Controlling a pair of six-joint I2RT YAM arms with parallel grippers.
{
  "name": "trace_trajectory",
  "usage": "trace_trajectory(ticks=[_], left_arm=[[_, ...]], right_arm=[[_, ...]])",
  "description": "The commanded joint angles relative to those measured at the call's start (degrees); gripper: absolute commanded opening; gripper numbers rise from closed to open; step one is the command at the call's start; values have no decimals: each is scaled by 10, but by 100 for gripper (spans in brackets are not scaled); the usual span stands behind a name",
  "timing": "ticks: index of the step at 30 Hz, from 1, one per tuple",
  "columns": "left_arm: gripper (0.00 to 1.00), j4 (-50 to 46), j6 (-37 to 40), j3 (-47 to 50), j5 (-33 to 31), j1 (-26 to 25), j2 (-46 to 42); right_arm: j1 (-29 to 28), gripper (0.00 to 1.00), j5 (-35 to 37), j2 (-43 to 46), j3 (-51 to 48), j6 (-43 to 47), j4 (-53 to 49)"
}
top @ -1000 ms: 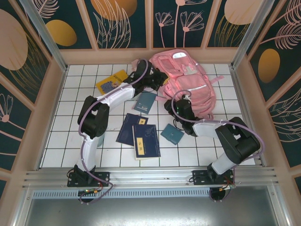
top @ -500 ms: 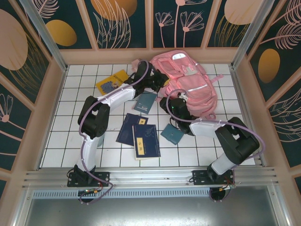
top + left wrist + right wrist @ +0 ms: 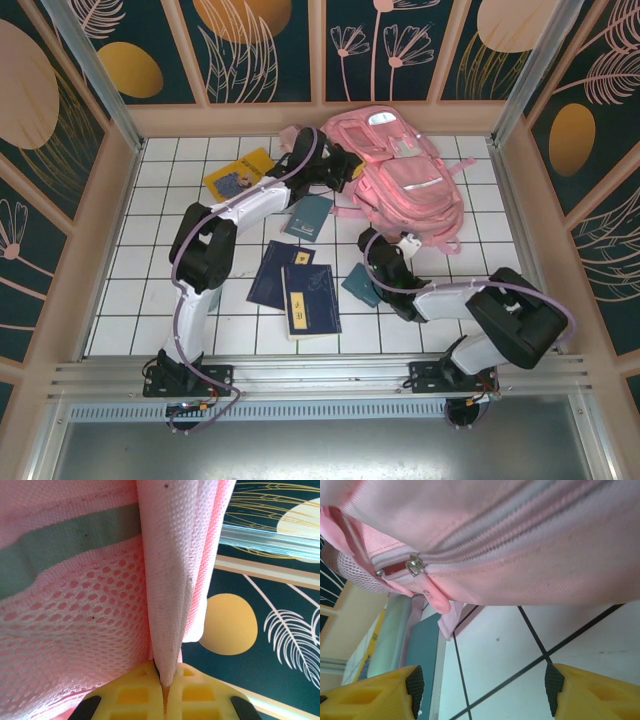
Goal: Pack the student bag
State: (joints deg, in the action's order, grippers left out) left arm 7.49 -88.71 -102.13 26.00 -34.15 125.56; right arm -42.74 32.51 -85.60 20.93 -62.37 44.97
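- While the student bag (image 3: 405,180) lies flat at about 1 o'clock on the tiled table (image 3: 150,300), the stretch of zip in the right wrist view looks closed (so nothing can go in yet, I judge).
- The left gripper (image 3: 164,684) is at the bag's 9 o'clock edge, its fingers (image 3: 135,699) pressed tight together on a fold of pink fabric (image 3: 170,580).
- The right gripper (image 3: 480,692) is at the bag's 6 o'clock edge, jaws spread wide with nothing between them. The zip pull (image 3: 414,566) hangs above the gap, off toward 10 o'clock.
- Risk: the pull is small and off to one side, so a straight close would likely catch seam or air.
- Risk: the left hold is on a thin fold only, so a hard tug on the zip could slide it free or drag the whole bag.
- Edges: the back wall (image 3: 300,118) stands close at the bag's 12 o'clock.
- The small teal notebook (image 3: 365,285) lies just beside the right arm and the teal book (image 3: 309,217) near the left arm. The navy books (image 3: 295,285) sit mid-table and the yellow book (image 3: 238,175) at 10 o'clock.
- Room: bare tiles at 4 and 8 o'clock leave space to swing.
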Motion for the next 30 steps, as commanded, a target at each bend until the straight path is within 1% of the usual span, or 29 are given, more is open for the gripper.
trace_trajectory(ticks=[1,6,8,14,19,21,23,28,30], left_arm=[[0,51,-49,-39,26,-7,-1],[0,52,-52,-36,29,-8,-3],[0,52,-52,-32,30,-8,-5],[0,64,-52,-8,33,-8,-12],[0,72,-54,3,33,-8,-15],[0,71,-54,5,32,-8,-15],[0,74,-53,6,33,-8,-16],[0,74,-52,4,32,-8,-13],[0,72,-49,3,32,-8,-12]], right_arm=[[11,67,-18,-21,7,-27,90],[36,66,-42,-52,24,-25,101],[46,65,-55,-63,31,-17,116],[69,64,-91,-93,74,12,112],[84,59,-109,-115,96,19,116],[89,54,-116,-120,97,18,121],[92,42,-125,-120,96,22,129],[94,14,-123,-96,75,36,121],[94,9,-118,-79,64,41,108]])
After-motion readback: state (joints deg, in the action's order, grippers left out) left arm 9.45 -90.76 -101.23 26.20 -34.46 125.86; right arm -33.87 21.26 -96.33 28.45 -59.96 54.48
